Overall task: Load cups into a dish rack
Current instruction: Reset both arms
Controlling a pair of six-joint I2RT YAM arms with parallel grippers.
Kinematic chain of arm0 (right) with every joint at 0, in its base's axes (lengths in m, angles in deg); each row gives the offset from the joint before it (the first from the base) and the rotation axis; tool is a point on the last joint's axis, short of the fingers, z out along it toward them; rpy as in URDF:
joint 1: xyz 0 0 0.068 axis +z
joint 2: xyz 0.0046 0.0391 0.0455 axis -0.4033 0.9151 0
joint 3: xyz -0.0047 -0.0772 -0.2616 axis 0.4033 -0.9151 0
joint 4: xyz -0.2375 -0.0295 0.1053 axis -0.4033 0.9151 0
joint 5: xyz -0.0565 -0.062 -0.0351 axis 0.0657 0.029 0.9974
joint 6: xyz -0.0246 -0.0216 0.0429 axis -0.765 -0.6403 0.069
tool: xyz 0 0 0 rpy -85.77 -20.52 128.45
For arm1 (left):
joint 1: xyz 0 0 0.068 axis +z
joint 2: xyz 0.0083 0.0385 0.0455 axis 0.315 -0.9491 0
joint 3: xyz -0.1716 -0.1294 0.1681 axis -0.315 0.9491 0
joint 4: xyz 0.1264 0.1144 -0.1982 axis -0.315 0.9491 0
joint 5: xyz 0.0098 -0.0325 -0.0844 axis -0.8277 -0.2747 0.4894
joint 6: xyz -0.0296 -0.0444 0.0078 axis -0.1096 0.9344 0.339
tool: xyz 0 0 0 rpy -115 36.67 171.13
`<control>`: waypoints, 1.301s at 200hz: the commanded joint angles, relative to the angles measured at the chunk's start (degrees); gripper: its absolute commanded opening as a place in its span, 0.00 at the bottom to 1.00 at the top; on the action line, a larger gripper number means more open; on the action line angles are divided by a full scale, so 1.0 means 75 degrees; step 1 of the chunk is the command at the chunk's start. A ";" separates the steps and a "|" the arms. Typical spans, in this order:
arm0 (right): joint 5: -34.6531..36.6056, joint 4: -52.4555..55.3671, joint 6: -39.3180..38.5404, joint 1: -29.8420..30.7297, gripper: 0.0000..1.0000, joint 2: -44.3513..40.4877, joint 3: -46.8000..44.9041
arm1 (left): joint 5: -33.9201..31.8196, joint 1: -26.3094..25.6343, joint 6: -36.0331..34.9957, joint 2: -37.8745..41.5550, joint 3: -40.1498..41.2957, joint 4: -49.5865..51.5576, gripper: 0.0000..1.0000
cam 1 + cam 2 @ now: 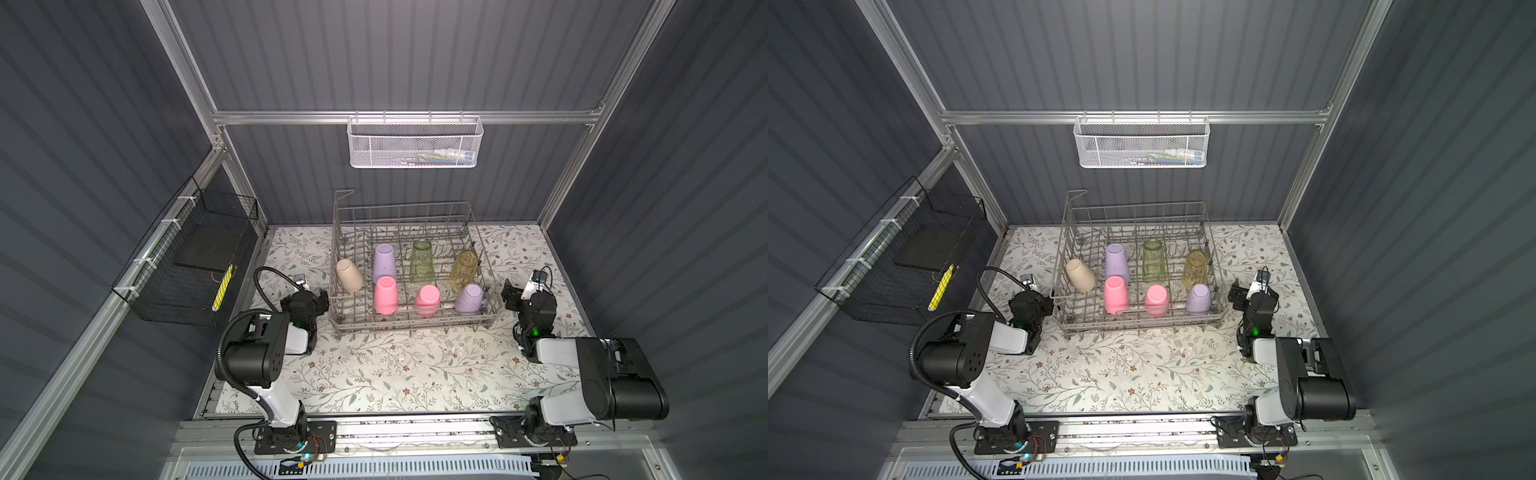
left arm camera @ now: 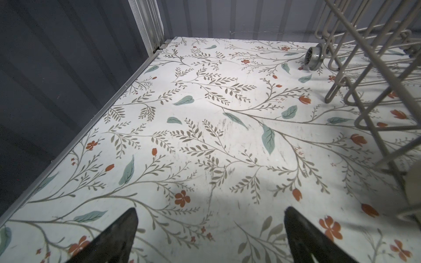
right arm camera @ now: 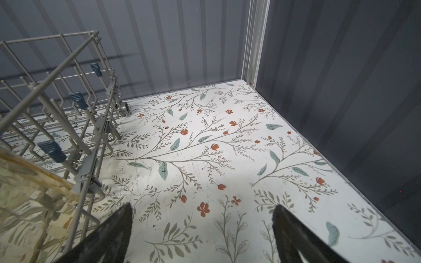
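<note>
Sitting inside the dish rack [image 1: 415, 324] on the floral worktop [image 1: 395, 374] are all seven tumblers. The beige cup [image 1: 350, 275] leans at the left edge. The far lilac cup [image 1: 384, 263], green glass [image 1: 421, 262] and amber glass [image 1: 464, 270] stand behind; the near row holds two pink cups [image 1: 385, 295] [image 1: 427, 300] and the near lilac cup [image 1: 469, 298]. The left hand [image 2: 211, 211] hangs just beside the rack (outside it), fingers spread wide and empty. The right hand [image 3: 202, 207], beside the opposite wall, is likewise spread and empty.
</note>
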 commanded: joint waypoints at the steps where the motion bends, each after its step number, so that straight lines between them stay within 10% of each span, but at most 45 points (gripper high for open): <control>1: 0.0116 -0.0237 -0.0074 0.0047 0.97 0.0060 -0.0077 | -0.0121 0.0010 -0.0130 -0.0015 -0.0060 -0.0168 1.00; 49: 0.0412 -0.1766 -0.0103 0.0124 0.99 0.0136 -0.0815 | -0.0117 0.0010 -0.0134 -0.0015 -0.0060 -0.0168 1.00; 134: -0.1019 -0.0227 -0.0564 0.0081 0.99 0.0094 -0.0056 | -0.0166 -0.0014 -0.0149 -0.0015 -0.0083 -0.0145 1.00; 199: -0.1026 -0.1904 -0.0636 0.0145 0.99 0.0148 -0.0902 | -0.0190 -0.0028 -0.0163 -0.0015 -0.0082 -0.0145 1.00; 260: -0.0252 -0.0597 -0.0354 0.0134 0.99 0.0072 -0.0245 | -0.0212 -0.0037 -0.0166 -0.0026 -0.0088 -0.0145 1.00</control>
